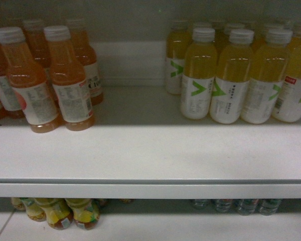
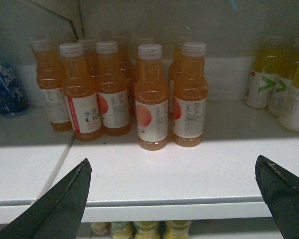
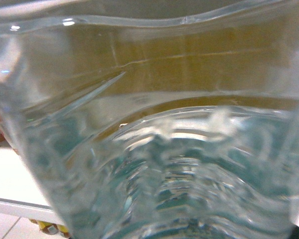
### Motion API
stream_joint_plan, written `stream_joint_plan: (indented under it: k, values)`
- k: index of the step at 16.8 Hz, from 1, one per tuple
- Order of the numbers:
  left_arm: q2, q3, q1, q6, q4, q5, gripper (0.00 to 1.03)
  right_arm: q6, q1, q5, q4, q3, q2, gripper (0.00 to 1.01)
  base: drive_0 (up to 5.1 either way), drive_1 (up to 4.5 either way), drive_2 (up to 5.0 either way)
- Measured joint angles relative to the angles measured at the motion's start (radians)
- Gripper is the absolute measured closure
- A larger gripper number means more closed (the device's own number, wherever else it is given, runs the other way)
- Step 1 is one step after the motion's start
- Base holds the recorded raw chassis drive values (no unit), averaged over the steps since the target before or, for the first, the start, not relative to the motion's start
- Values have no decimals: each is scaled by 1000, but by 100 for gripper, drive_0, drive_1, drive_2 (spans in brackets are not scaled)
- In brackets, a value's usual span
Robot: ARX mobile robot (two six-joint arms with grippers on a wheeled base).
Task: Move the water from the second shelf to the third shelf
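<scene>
The water (image 3: pixel 154 149), a clear ribbed plastic bottle, fills almost the whole right wrist view, pressed close to the camera. It hangs in front of a white shelf edge (image 3: pixel 15 204), off any surface. My right gripper's fingers are hidden behind it, and the gripper holds the bottle. In the left wrist view my left gripper (image 2: pixel 172 164) is open, its two dark fingertips wide apart in front of the white shelf (image 2: pixel 179 174), with nothing between them. Neither gripper shows in the head view.
Orange drink bottles (image 1: pixel 50 80) (image 2: pixel 152 99) stand at the shelf's left, and yellow drink bottles (image 1: pixel 231 75) with green-marked labels at its right. A bare strip of shelf (image 1: pixel 140 145) lies between and in front. Below stand yellow bottles (image 1: pixel 60 213) and small clear bottles (image 1: pixel 236 205).
</scene>
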Motion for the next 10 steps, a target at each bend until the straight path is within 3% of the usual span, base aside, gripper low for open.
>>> stream_joint_plan:
  k: [10]
  values:
    - [0, 0, 0, 0, -2, 0, 5, 0, 0, 1, 0, 0, 0, 59, -480, 161, 334]
